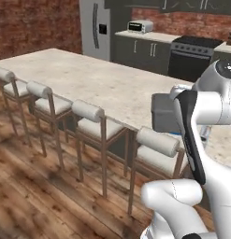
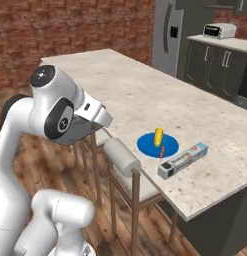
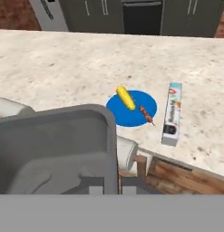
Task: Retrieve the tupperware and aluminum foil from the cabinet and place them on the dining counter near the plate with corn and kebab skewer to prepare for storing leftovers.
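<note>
our pincer point(image 3: 104, 183) is clenched on the tupperware point(image 3: 54, 149), held in the air over a stool at the dining surface point(image 3: 63, 68) edge. the aluminum foil point(image 3: 172, 113) lies just beside the plate point(image 3: 131, 115).

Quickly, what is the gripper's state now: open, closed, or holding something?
Gripper: closed, holding the tupperware above the stools beside the dining counter.
</note>
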